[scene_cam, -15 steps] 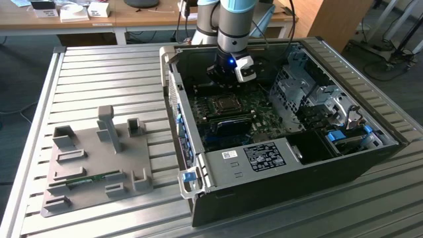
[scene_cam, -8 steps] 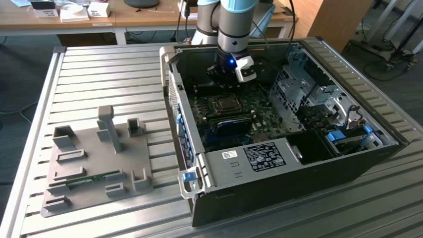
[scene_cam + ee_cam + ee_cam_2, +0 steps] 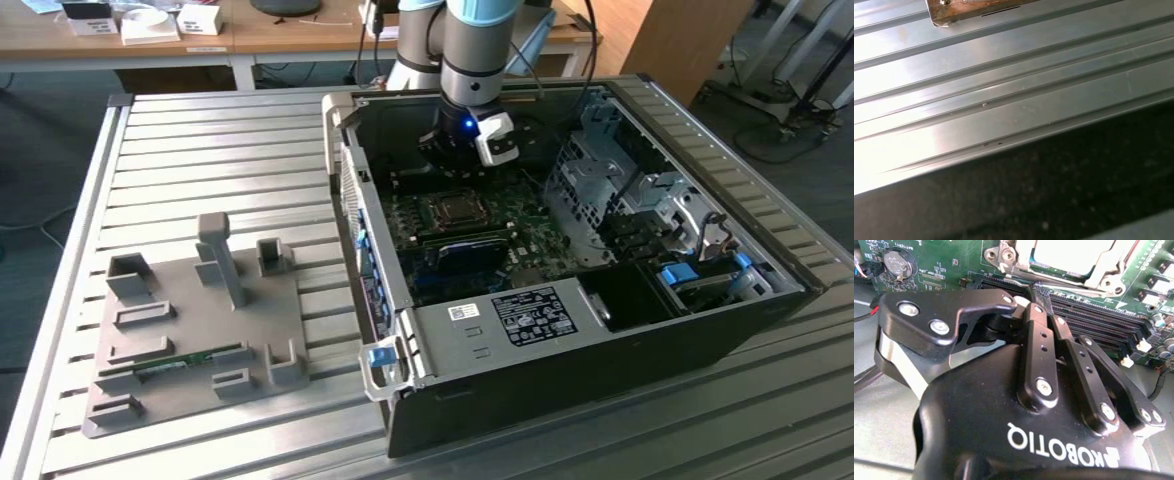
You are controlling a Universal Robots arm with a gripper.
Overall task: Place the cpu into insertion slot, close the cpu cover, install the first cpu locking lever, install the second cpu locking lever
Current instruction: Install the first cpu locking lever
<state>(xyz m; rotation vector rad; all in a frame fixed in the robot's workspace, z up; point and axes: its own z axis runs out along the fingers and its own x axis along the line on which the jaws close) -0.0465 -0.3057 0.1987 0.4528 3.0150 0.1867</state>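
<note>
Gripper (image 3: 1024,302) inside the computer case (image 3: 641,340), fingers pinched together, nothing held.
Hovers just beside the insertion slot (image 3: 457,209); in the second wrist view the cpu (image 3: 1071,255) sits in the socket, cpu cover (image 3: 1104,277) framing it, memory slots (image 3: 1104,322) between.

The computer case (image 3: 574,290) lies open on the desk (image 3: 200,130), toward the exterior view's right edge. A parts holder (image 3: 187,330) sits on the desk near its opposite edge, well apart from the case. Inside the case, the motherboard (image 3: 467,235) carries the insertion slot (image 3: 454,210), and the end effector (image 3: 461,160) hangs just behind it.
</note>
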